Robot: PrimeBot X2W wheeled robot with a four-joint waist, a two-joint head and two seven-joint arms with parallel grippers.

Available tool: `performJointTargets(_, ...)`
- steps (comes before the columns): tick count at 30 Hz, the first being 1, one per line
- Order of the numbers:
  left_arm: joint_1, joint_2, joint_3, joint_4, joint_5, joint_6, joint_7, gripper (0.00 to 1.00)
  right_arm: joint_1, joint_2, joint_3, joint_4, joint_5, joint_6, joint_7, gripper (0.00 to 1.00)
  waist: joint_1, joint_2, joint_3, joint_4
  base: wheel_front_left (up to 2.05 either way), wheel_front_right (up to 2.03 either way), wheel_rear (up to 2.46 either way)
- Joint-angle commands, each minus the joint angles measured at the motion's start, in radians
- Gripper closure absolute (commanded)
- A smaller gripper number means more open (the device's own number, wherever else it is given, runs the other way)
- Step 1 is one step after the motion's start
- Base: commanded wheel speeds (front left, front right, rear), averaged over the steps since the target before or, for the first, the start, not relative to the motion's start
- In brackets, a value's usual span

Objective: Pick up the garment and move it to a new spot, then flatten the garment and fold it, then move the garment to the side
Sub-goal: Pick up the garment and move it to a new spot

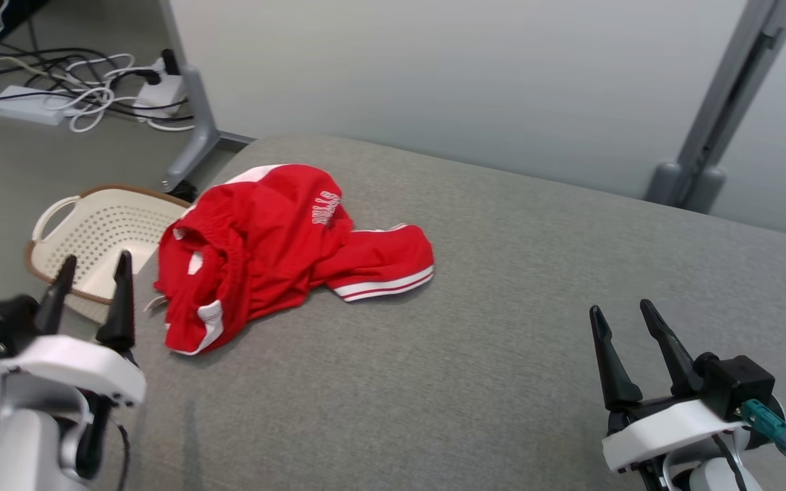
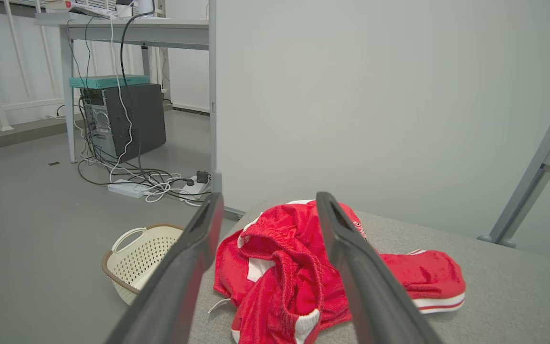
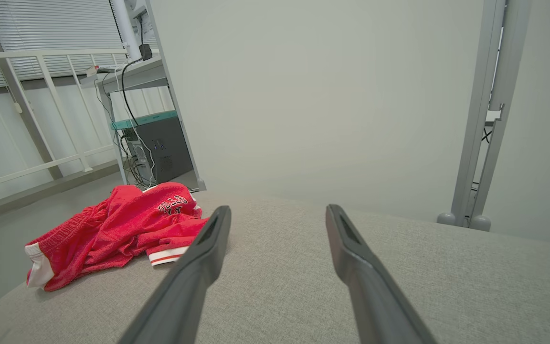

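A crumpled red garment with white trim [image 1: 277,252] lies at 10 o'clock on the grey fabric-covered table [image 1: 502,307], next to a cream perforated basket [image 1: 59,204]. The left gripper [image 1: 96,258] at 8 o'clock and the right gripper [image 1: 619,307] at 4 o'clock are both spread wide and hold nothing.

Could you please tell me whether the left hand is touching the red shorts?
Apart. In the head view the open left hand stands to the left of the red shorts, with a clear gap between them.
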Motion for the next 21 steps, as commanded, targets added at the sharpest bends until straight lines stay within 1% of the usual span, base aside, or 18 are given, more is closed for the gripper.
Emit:
performJointTargets(1, -0.041, 0.027, 0.005, 0.001, -0.018, -0.007, 0.029, 0.0, -0.01, -0.007, -0.002, 0.0, -0.004, 0.002, -0.005, 0.0, 0.0, -0.0001, 0.01, -0.039, 0.0, 0.0, 0.0)
performJointTargets(4, -0.087, 0.069, 0.017, 0.007, -0.057, -0.007, 0.105, 0.0, -0.018, -0.007, -0.001, -0.001, -0.008, 0.002, -0.005, 0.0, 0.0, -0.0001, 0.023, -0.086, 0.0, 0.0, 0.0)
performJointTargets(11, -0.182, 0.175, 0.047, 0.079, -0.183, -0.008, 0.349, 0.0, -0.044, -0.007, 0.008, -0.004, -0.015, 0.002, -0.005, 0.0, 0.0, -0.0001, 0.073, -0.197, 0.0, 0.0, 0.0)
performJointTargets(15, -0.226, 0.247, 0.052, 0.152, -0.277, -0.007, 0.475, 0.0, -0.063, -0.007, 0.012, -0.01, -0.018, 0.002, -0.005, 0.0, 0.0, -0.0001, 0.105, -0.258, 0.0, 0.0, 0.0)
performJointTargets(21, -0.277, 0.344, 0.042, 0.291, -0.361, -0.007, 0.616, 0.0, -0.085, -0.007, 0.014, -0.02, -0.022, 0.002, -0.005, 0.0, 0.0, -0.0001, 0.15, -0.335, 0.0, 0.0, 0.0)
